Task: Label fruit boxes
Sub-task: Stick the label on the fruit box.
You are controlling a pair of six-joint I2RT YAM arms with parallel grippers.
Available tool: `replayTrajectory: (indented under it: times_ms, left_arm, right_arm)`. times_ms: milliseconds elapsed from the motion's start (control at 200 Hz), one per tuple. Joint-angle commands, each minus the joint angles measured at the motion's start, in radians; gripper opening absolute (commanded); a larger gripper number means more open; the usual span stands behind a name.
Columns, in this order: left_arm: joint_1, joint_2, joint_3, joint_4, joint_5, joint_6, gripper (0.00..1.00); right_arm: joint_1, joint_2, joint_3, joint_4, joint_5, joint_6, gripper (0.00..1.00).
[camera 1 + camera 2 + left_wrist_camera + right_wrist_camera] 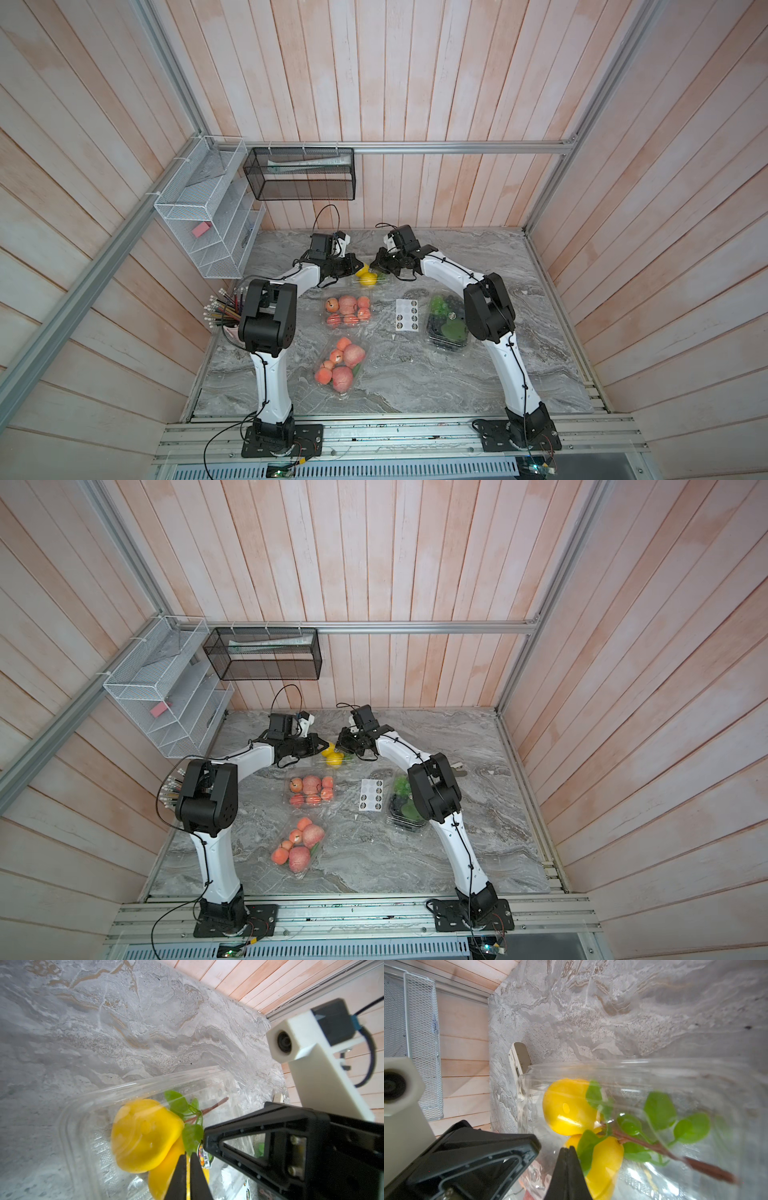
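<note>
The fruit box with yellow fruit (pixel 368 279) (pixel 334 759) lies at the back middle of the table, and both grippers meet over it. My left gripper (pixel 360 270) (pixel 188 1154) is shut to a thin slit above its clear lid (pixel 124 1086). My right gripper (pixel 376 272) (pixel 569 1148) is fully shut over the same lid (pixel 633 1068). A small round sticker (pixel 204 1157) shows beside the left fingertips; whether anything grips it is unclear. Two apple boxes (pixel 347 311) (pixel 340 365) lie nearer the front. The grape box (pixel 446 328) is partly hidden by the right arm.
A white sticker sheet (pixel 406 315) lies between the apple boxes and the grape box. A cup of pencils (pixel 226 316) stands at the left edge behind the left arm. A white wire rack (pixel 203 216) and a black mesh basket (pixel 299 174) hang on the walls.
</note>
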State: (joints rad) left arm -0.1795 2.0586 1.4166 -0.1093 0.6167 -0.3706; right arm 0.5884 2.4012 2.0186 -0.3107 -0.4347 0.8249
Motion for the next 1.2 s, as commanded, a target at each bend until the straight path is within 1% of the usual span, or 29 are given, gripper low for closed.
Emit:
replayTrajectory:
  times_ms: [0, 215, 375, 635, 915, 1190]
  left_arm:
    - [0.003, -0.001, -0.019, -0.002, -0.024, 0.01, 0.09]
    - [0.006, 0.018, -0.029, -0.003, -0.036, 0.011, 0.09]
    - [0.008, 0.023, -0.029, -0.003, -0.04, 0.013, 0.09]
    - [0.009, 0.024, -0.028, 0.002, -0.034, 0.008, 0.09]
    - [0.009, 0.026, -0.025, 0.0, -0.029, 0.011, 0.09]
    - [0.009, 0.03, -0.022, 0.0, -0.031, 0.011, 0.09]
  right_arm:
    - [0.009, 0.014, 0.008, -0.094, 0.033, -0.034, 0.0]
    - [0.009, -0.029, -0.033, -0.125, 0.065, -0.062, 0.0]
    - [0.009, -0.051, -0.028, -0.175, 0.089, -0.089, 0.0]
    - [0.032, -0.059, 0.112, -0.257, 0.166, -0.174, 0.0]
    - [0.04, 0.034, 0.251, -0.314, 0.137, -0.176, 0.0]
    - [0.046, 0.068, 0.264, -0.346, 0.131, -0.182, 0.0]
